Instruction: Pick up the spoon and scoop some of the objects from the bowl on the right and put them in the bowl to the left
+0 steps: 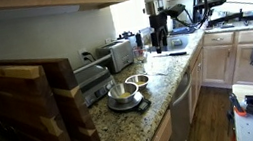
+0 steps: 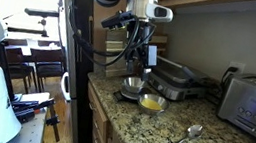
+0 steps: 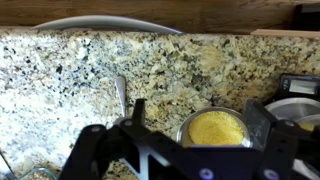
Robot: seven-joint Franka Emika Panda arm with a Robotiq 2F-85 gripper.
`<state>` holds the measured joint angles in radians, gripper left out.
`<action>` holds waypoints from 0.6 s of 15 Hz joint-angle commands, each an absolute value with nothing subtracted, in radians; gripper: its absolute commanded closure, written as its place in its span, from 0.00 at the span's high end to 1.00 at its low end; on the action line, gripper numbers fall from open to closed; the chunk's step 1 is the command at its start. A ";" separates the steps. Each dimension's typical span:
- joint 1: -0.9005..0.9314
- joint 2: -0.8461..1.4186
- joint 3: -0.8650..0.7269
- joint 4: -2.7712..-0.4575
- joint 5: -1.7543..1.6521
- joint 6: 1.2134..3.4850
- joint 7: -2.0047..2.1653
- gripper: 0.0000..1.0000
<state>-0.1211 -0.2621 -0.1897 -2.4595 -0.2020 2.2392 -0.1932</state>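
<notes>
**State of the fingers.** The fingers stand wide apart and hold nothing. In the wrist view, bare bench and part of a bowl show between them. In both exterior views the arm carries them above the bowls, clear of the bench surface.

**Position of task items.**
- The spoon lies flat on the bench, just ahead of the fingers in the wrist view. It is near the yellow bowl but not touching it.
- The yellow bowl holds a yellow fill.
- The second bowl sits just beside the yellow bowl, on a dark base.

**Progress.** Judged from this layout, no step of the task is complete. The spoon is not yet grasped and nothing appears to have been transferred. The remaining steps are:
1. Descend to the spoon and close on its handle.
2. Scoop from the source bowl.
3. Carry the load to the other bowl and tip it in.

**Limits of view.**
- The second bowl is cut off by the edge of the wrist view, but a yellow fill shows in it.
- The nature of the yellow fill is unclear.
- One finger covers the near end of the spoon.
- In the more distant exterior view the spoon cannot be made out.
- A pale curved rim at the top of the wrist view is cut off and unidentified.
</notes>
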 commanded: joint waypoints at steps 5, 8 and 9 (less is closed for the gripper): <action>-0.154 -0.179 -0.207 -2.397 -0.184 2.276 -0.196 1.00; -0.172 -0.083 -0.230 -2.325 -0.140 2.322 -0.236 1.00; -0.177 -0.040 -0.237 -2.296 -0.119 2.342 -0.252 1.00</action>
<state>-0.1612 -0.1536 -0.2136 -2.3794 -0.1707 2.2942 -0.2006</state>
